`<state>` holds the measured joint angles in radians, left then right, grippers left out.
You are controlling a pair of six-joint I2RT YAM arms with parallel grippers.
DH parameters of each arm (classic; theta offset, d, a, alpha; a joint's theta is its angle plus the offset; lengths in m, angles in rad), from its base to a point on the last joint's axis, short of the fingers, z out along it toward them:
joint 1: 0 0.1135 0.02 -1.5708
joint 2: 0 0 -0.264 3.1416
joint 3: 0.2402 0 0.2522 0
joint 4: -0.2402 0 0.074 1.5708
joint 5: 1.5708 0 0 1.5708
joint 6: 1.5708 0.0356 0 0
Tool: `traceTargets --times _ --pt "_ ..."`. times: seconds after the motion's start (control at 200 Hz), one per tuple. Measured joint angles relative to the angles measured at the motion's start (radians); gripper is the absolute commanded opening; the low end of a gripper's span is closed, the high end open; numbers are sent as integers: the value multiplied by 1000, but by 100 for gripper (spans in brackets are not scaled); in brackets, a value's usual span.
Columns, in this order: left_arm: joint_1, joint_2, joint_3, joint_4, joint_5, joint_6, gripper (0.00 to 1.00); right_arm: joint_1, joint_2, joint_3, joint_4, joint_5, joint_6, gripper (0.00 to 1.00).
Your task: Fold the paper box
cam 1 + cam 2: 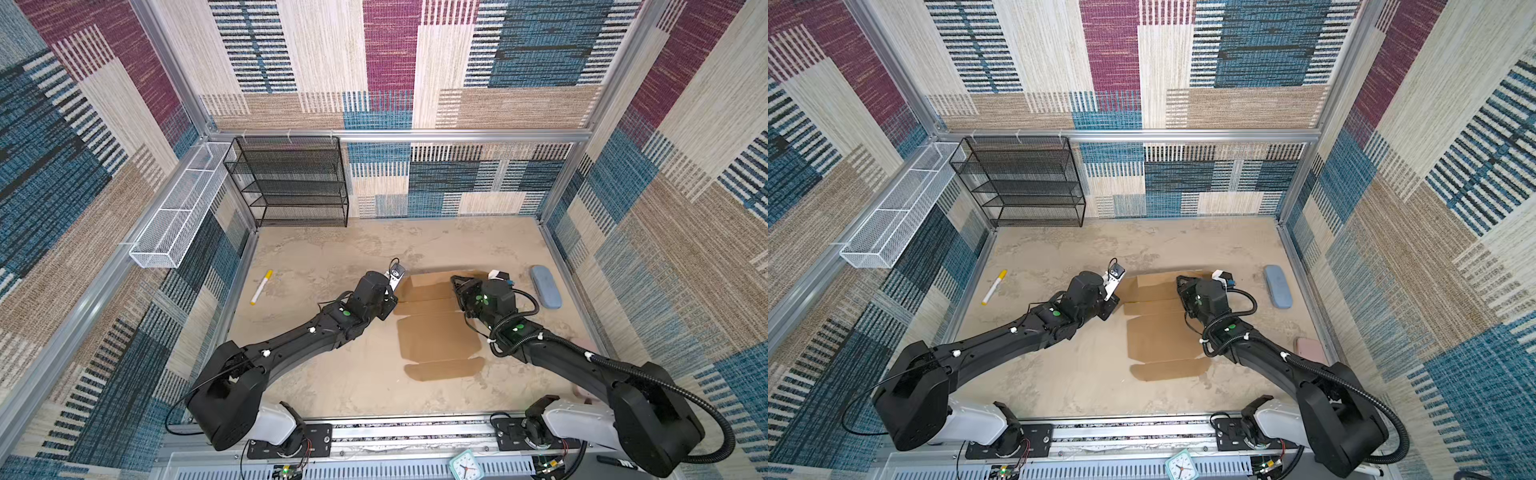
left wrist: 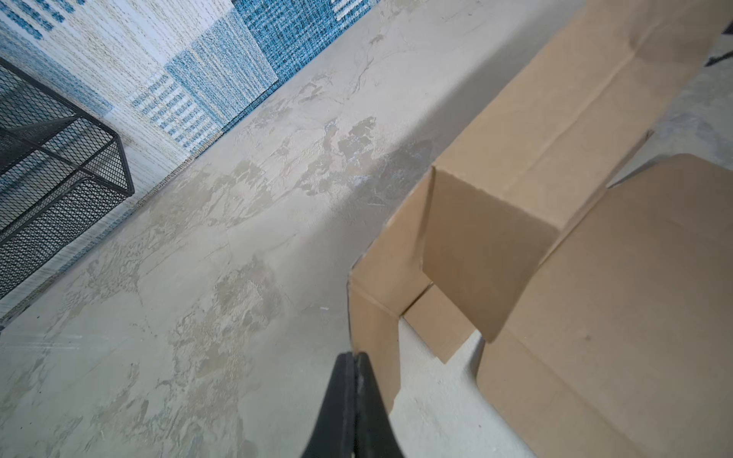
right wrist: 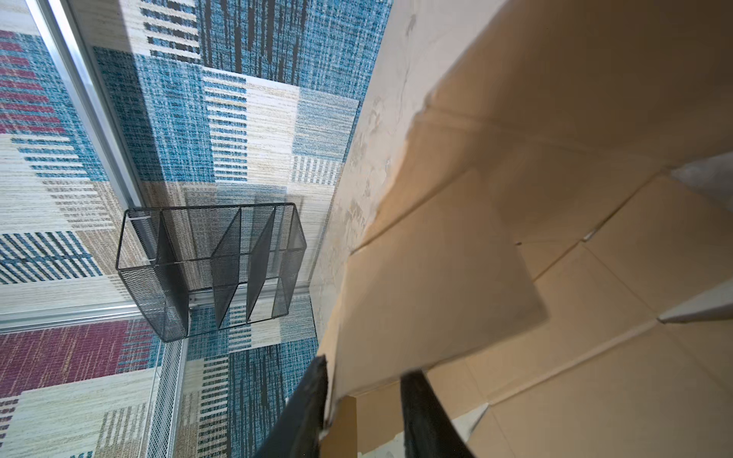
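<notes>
Jaws of the left gripper (image 2: 353,359) are clenched on a half-raised corner flap of the paper box (image 1: 440,336). Those of the right gripper (image 3: 367,366) stand apart, straddling another lifted flap without pinching it. Between the two grippers the far end of the sheet is partly stood up. Behind them, toward the arm bases, the main panel and the near flap lie flat on the table (image 1: 332,257). Judged so, folding has barely begun: walls, tuck-ins and lid remain.
</notes>
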<state>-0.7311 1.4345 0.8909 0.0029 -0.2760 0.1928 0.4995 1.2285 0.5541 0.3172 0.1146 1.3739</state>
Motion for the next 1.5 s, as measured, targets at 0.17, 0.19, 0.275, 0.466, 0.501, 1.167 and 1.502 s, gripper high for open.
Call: traceTargets --times 0.17,0.19,0.275,0.466,0.501,1.167,1.502 --pt "0 3 0 6 8 0 0 -2 25 2 42 1 -14 11" --pt "0 4 0 7 17 0 0 -2 27 2 45 1 -14 10" --pt "0 5 0 8 18 0 0 -2 32 3 60 2 -18 7" --pt "0 1 0 7 22 -4 0 -2 40 -11 90 9 -21 0" --pt "0 -1 0 5 23 -7 0 -2 40 -14 96 9 -21 0" --pt "0 -102 17 -145 190 -199 61 0 28 -38 120 15 -15 0" --pt "184 -214 91 -171 115 -204 93 0 11 -49 111 19 -13 0"
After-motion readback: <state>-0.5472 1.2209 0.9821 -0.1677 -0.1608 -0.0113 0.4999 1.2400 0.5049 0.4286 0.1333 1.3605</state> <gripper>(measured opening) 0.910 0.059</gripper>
